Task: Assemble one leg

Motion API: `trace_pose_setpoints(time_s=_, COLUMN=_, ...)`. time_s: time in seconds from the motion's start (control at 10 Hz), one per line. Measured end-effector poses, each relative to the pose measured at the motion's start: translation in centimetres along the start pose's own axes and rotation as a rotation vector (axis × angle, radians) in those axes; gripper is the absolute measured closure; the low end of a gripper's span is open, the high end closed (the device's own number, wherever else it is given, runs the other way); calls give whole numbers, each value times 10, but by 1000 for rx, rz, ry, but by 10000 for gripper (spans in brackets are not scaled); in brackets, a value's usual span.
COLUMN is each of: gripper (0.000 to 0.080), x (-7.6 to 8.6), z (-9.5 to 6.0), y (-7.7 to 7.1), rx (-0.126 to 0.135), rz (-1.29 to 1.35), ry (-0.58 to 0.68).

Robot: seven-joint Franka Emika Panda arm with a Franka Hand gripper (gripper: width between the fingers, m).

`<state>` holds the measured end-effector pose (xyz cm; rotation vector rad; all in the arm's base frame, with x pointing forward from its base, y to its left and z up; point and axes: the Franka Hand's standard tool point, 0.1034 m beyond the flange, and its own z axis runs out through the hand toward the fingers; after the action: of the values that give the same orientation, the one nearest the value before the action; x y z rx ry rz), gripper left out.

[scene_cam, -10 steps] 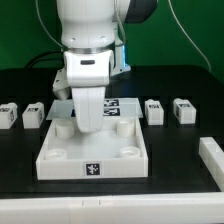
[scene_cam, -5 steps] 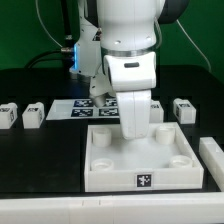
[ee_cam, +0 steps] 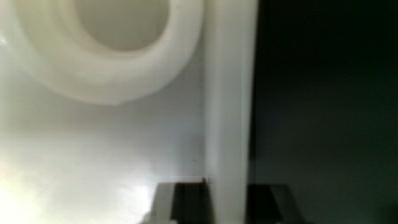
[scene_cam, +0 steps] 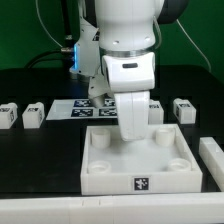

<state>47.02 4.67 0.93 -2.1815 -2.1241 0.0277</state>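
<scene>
Green backdrop rises behind a black bench [scene_cam: 40, 175]. A white robot arm [scene_cam: 128, 40] fills the middle of the scene and reaches straight down. Under it lies the large flat white panel [scene_cam: 110, 178], with round corner sockets and a marker tag on its front edge.

A second ago this panel sat toward the exterior view's left. It now sits toward the exterior view's right, moved there along with the arm, and is still being moved. The marker board [scene_cam: 78, 108] now lies uncovered behind it.

Small white tagged blocks stand in a row at the back, none fitted yet. One leg [scene_cam: 183, 110] is at the exterior view's right and another leg [scene_cam: 156, 108] is just beside the arm. A third leg [scene_cam: 33, 115] and a fourth leg [scene_cam: 8, 115] are at the left.

The end effector [scene_cam: 131, 138] is clenched on what looks like the panel's far wall. In the wrist view, dark fingertips [ee_cam: 187, 203] press either side of it. The repositioning is still under way, and releasing the panel and fetching a leg likely comes next.
</scene>
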Motion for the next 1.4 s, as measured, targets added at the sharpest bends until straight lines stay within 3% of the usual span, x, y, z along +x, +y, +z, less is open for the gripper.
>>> trace_pose_setpoints(time_s=0.1, gripper=729, x=14, z=-1, y=16, rx=-12, rz=-17, ry=11)
trace_pose_setpoints(time_s=0.5, gripper=730, x=34, z=3, y=21, rx=-16, rz=-18, ry=21)
trace_pose_setpoints(time_s=0.9, gripper=728, x=34, z=3, y=29, rx=-12, rz=-78, ry=14)
trace_pose_setpoints(time_s=1.0, gripper=610, x=33, z=4, y=29, rx=-11, rz=-78, ry=14)
trace_pose_setpoints(time_s=1.1, gripper=610, x=33, z=4, y=29, rx=-12, rz=-77, ry=15)
trace_pose_setpoints(time_s=1.2, gripper=428, x=33, z=3, y=30, rx=-15, rz=-77, ry=15)
trace_pose_setpoints(time_s=1.4, gripper=182, x=33, z=2, y=31, rx=-19, rz=-77, ry=15)
